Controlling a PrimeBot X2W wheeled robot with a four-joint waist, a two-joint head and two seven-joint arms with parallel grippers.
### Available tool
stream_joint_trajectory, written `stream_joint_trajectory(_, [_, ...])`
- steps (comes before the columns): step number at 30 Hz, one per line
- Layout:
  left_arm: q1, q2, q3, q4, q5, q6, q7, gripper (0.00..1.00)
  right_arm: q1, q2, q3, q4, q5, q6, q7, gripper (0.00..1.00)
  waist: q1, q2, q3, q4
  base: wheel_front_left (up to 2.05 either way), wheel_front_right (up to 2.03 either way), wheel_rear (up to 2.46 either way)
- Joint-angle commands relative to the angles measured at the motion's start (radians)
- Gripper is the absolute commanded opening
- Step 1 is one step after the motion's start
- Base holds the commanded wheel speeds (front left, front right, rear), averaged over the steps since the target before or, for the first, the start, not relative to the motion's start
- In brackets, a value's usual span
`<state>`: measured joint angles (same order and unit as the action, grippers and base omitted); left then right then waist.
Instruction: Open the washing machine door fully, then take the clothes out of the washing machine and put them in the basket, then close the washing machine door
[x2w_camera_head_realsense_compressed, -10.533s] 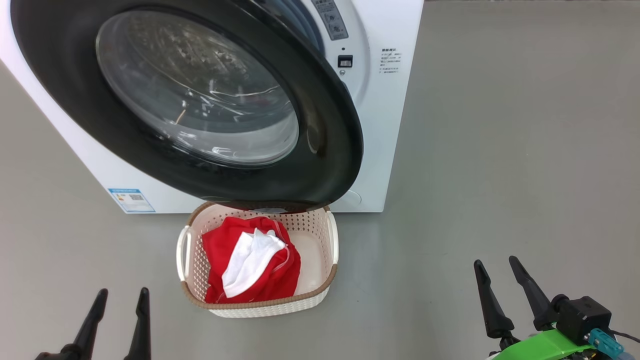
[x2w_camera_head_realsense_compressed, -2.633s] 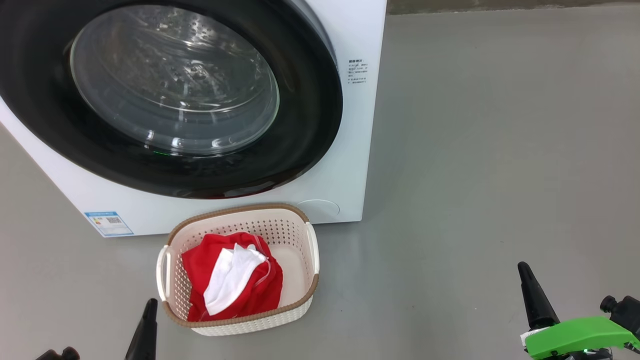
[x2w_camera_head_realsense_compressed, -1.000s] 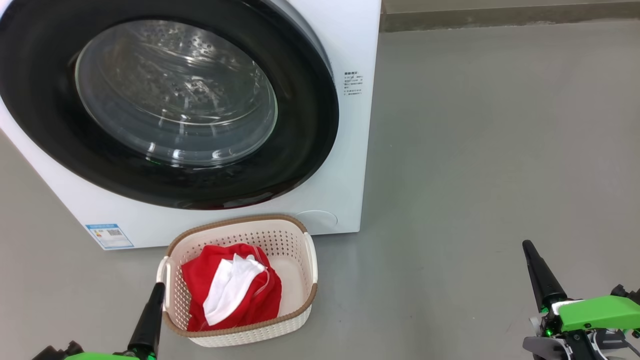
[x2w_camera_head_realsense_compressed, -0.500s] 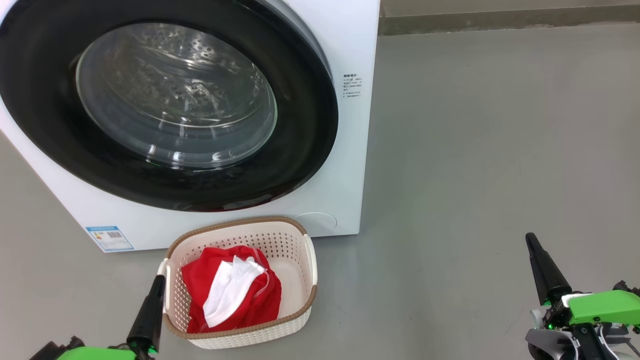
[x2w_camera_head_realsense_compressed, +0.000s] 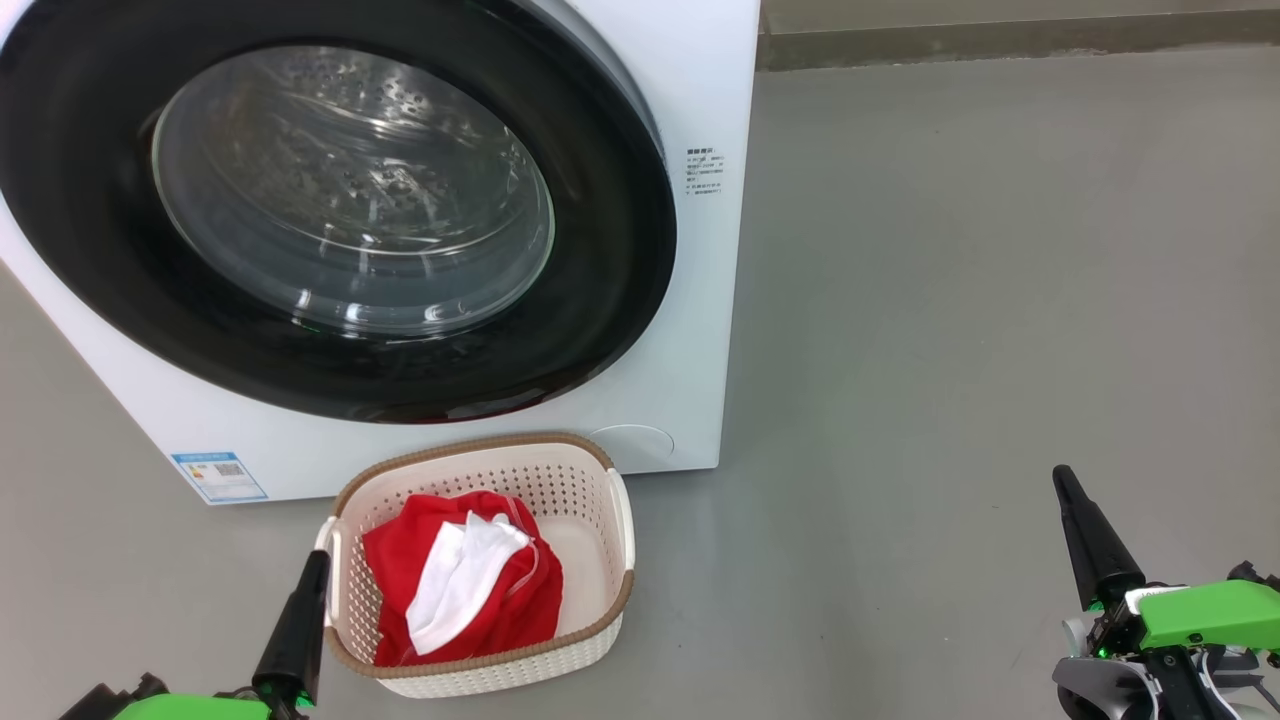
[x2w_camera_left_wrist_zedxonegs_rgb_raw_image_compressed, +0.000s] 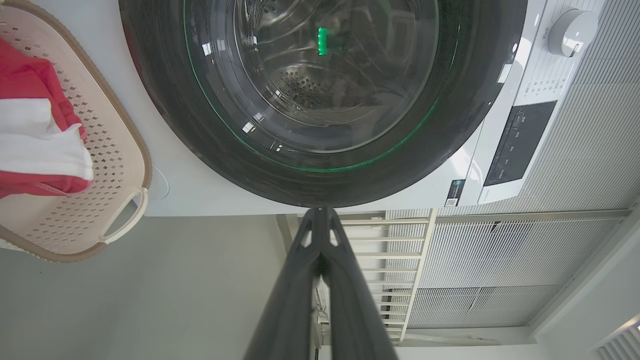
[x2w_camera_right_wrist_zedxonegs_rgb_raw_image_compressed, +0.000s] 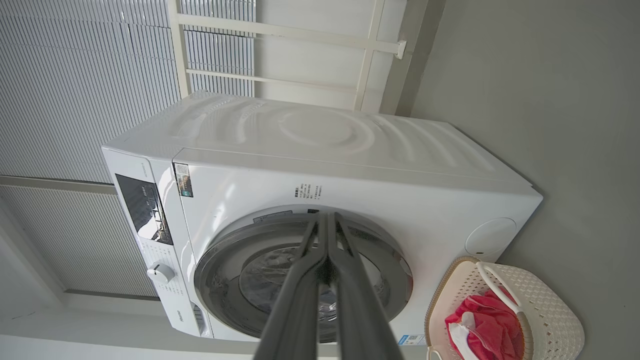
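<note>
One clothes bundle (x2w_camera_head_realsense_compressed: 460, 575) along one basket's (x2w_camera_head_realsense_compressed: 470, 443) left wall, long axis toward the washing machine door (x2w_camera_head_realsense_compressed: 610, 250); left gripper (x2w_camera_head_realsense_compressed: 295, 625), right gripper (x2w_camera_head_realsense_compressed: 1085, 535) closed, empty

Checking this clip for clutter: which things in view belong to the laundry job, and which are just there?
Part of the job:
washing machine
door, slightly ajar
red clothes, lying in the basket
basket

Just there:
blue sticker
control dial
control panel
white railing
grey floor
</note>
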<state>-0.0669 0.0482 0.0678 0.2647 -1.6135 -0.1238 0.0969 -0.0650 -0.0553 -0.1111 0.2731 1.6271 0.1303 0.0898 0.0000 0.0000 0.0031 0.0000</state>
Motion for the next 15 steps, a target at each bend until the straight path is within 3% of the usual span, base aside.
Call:
stream_joint_trajectory(1, [-0.04,0.009,0.036,-0.02,-0.003,-0.007,0.008,0.0,-0.041,-0.011,0.019,-0.03,-0.001,0.0,0.006,0.0,0.0,0.0,0.0,0.0,0.0,0.0,0.0])
stream_joint_trajectory(15, [-0.04,0.008,0.038,-0.02,-0.002,-0.007,0.01,0.0,-0.041,-0.008,0.015,-0.029,-0.004,0.0,0.009,0.0,0.0,0.0,0.0,0.0,0.0,0.0,0.0])
